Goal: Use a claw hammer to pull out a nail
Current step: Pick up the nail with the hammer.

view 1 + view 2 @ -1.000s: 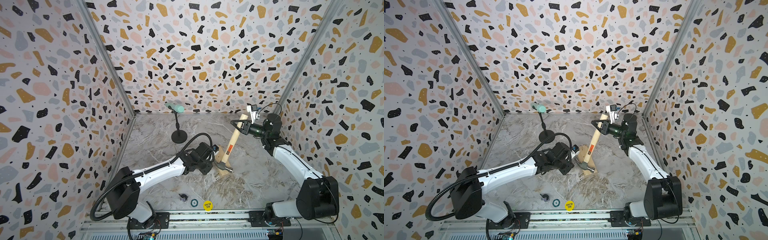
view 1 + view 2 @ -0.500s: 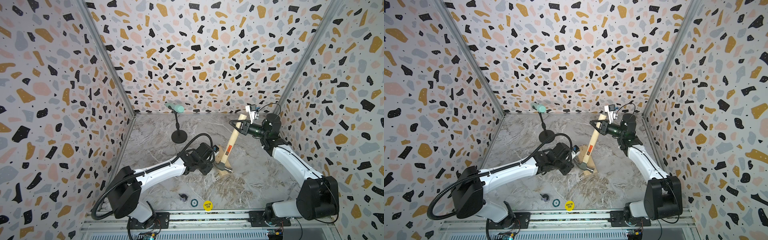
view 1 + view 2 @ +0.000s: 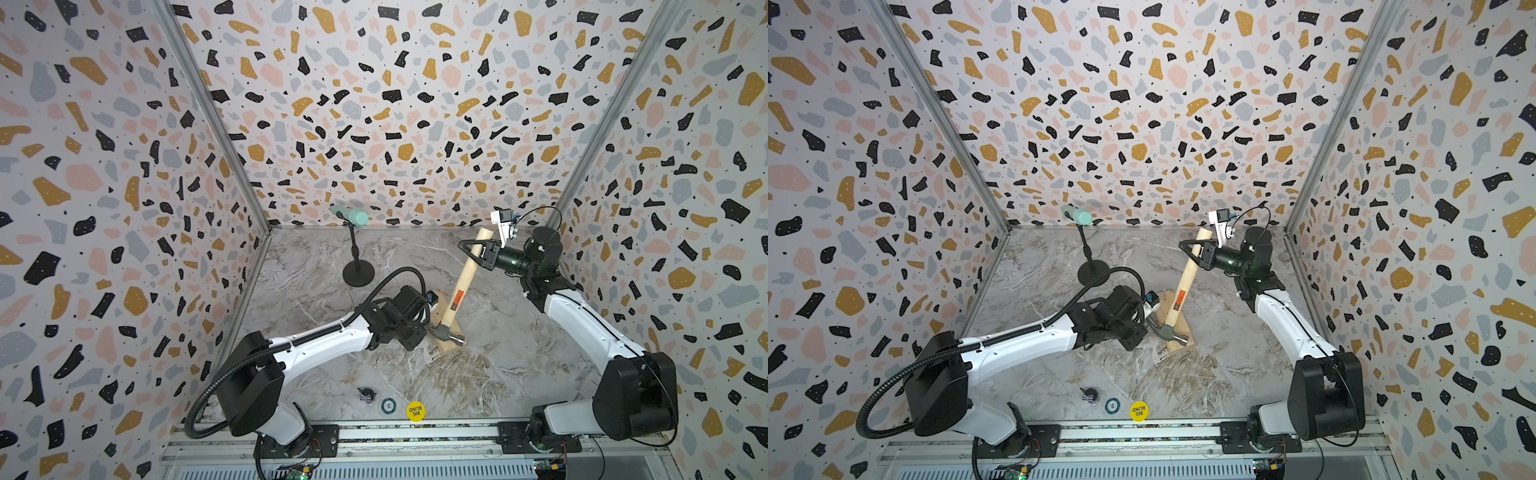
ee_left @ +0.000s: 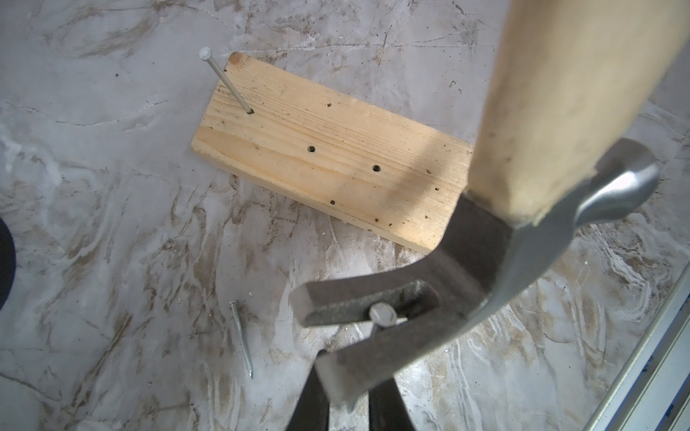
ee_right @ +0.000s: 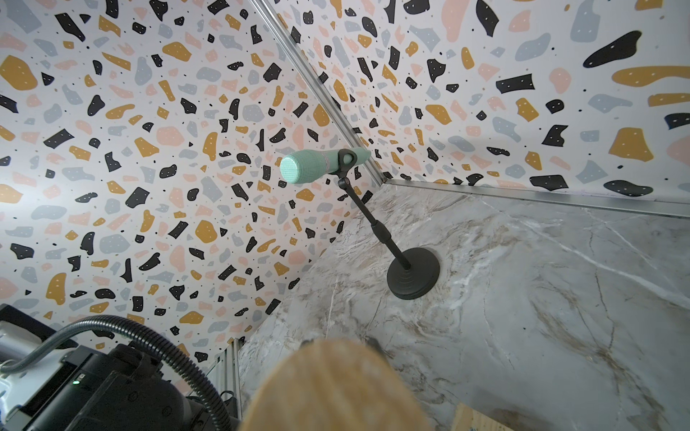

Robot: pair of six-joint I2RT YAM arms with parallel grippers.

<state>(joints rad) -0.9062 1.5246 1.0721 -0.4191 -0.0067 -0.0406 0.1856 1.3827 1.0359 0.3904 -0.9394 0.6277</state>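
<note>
Your right gripper [image 3: 476, 252] clamps the hammer [image 3: 465, 270] handle near its butt — long axis steep, head down by the block [image 4: 328, 156], claw toward the left gripper [image 4: 347, 392], nail [image 4: 382, 315] in its slot — the left jaws are nearly closed.

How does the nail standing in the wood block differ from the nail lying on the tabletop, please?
Pose: the standing nail is tilted upright in the wood block; the lying nail rests flat on the tabletop. Tip: the standing nail's is sunk in a hole; the lying nail's is exposed. Both are thin, grey and flat-headed.
</note>
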